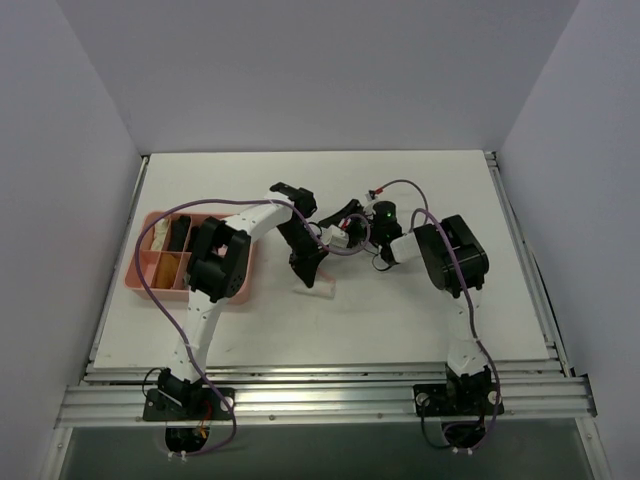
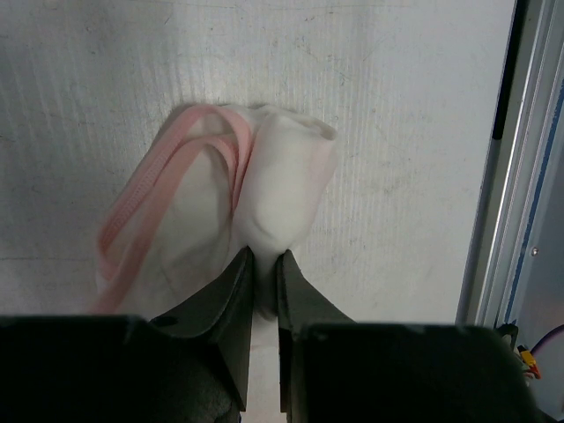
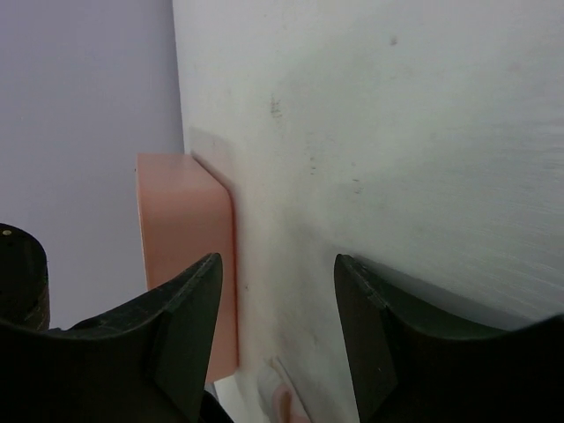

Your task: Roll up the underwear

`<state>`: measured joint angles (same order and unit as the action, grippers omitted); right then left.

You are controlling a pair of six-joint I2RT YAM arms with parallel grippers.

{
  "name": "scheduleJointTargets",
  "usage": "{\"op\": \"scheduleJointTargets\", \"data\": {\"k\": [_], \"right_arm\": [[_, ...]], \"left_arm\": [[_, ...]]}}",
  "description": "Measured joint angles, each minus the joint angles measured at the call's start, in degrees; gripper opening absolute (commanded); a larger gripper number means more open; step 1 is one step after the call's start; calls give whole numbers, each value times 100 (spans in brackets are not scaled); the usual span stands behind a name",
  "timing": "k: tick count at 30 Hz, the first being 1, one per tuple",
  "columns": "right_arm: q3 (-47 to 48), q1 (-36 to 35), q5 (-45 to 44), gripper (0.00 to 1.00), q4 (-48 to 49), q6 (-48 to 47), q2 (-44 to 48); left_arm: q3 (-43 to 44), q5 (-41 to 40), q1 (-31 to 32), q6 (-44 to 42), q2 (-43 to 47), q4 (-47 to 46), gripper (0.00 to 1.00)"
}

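From the top camera, saw the underwear (image 1: 318, 288) lying on the desk (image 1: 420, 310) near its middle, pale against it, with the left claw (image 1: 306, 270) down on its 11 o'clock edge. Found the right claw (image 1: 338, 228) just off at 1 o'clock from there, above the desk and clear of the cloth. Noted a pink tray (image 1: 148, 278) over at 9 o'clock on the desk

From the left wrist, saw the left claw (image 2: 266, 261) clenched on the bunched white cloth of the underwear (image 2: 282, 185) at its 6 o'clock end, pink-red trim looping off toward 10 o'clock

From the right wrist, found the right claw (image 3: 278, 273) released, fingers wide with nothing between them, a corner of the pink tray (image 3: 185, 229) at 9 o'clock and a scrap of pink trim at 6 o'clock
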<state>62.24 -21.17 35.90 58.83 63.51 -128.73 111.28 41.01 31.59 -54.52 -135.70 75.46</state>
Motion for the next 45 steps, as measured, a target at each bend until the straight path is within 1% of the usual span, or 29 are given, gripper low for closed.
{"op": "scheduleJointTargets", "data": {"k": [3,7,10,13,17,23,28,31,34,37,39,42,45], "right_arm": [[-186,334,57,52,-374,-39,286],[-363,890,-136,52,-1429,-442,874],[-452,1154,-772,53,-2553,-1036,1475],[-828,1134,-1526,53,-3497,-1617,2264],[-1344,651,-2564,53,-4704,-2197,3574],[-1425,-525,-3709,50,-6004,-2583,5466],[-1932,-1027,-4253,49,-6712,-2553,7152],[-2048,-1412,-4450,49,-6968,-2544,7702],[-2070,-2190,-4704,49,-6942,-2662,7844],[-2057,-3003,-4802,46,-6734,-2955,7661],[-1834,-3547,-4992,46,-6710,-3281,7141],[-1102,-4459,-5650,49,-6590,-4044,5849],[-490,-5003,-6039,49,-6376,-4966,4671]], "left_arm": [[-2,9,-7,9,0,-2,2],[-7,26,-22,11,0,-2,2],[-9,37,-28,13,0,0,2],[-9,42,-35,13,0,0,2],[0,42,-59,11,-7,17,2],[50,33,-87,-4,-28,68,2],[170,22,-111,-7,-105,162,2],[214,22,-111,-9,-136,210,2],[234,24,-111,-9,-149,232,2],[249,33,-116,-9,-164,247,2],[278,50,-125,-11,-188,278,2],[315,76,-133,-13,-214,315,2],[337,81,-136,-17,-232,337,2]]}}
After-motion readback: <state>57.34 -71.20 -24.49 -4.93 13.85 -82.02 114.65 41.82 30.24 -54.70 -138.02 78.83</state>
